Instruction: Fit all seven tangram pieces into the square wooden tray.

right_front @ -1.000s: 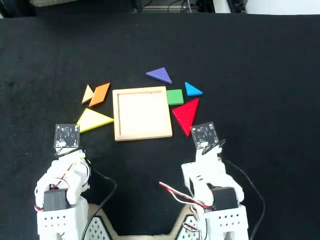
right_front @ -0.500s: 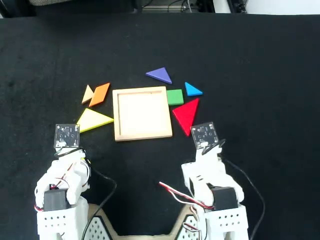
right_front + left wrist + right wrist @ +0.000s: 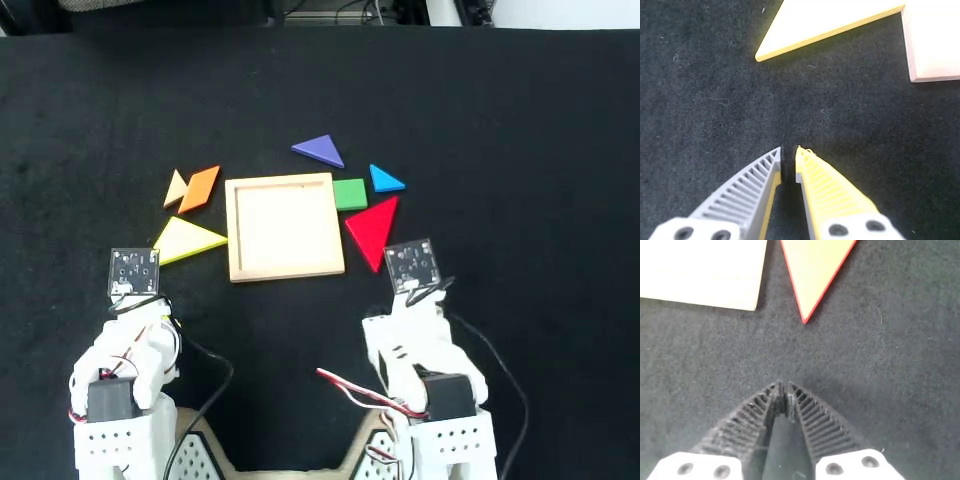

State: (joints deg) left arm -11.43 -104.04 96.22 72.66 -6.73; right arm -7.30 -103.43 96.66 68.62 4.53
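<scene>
The square wooden tray (image 3: 284, 228) lies empty mid-table. Around it lie a yellow triangle (image 3: 186, 240), an orange parallelogram (image 3: 200, 188), a pale small triangle (image 3: 176, 188), a purple triangle (image 3: 320, 151), a green square (image 3: 349, 194), a blue triangle (image 3: 384, 180) and a red triangle (image 3: 372, 228). My left gripper (image 3: 788, 150) is slightly open and empty, just short of the yellow triangle (image 3: 825, 25) and the tray corner (image 3: 932, 42). My right gripper (image 3: 784, 387) is shut and empty, near the red triangle's tip (image 3: 815, 270) and the tray edge (image 3: 700, 275).
Both arm bases stand at the table's front edge, the left arm (image 3: 125, 350) and the right arm (image 3: 420, 350). Black cloth covers the table, with open room at the far side and at both sides of the pieces.
The right arm's wrist has shifted slightly toward the red triangle. The left arm and all pieces stay put.
</scene>
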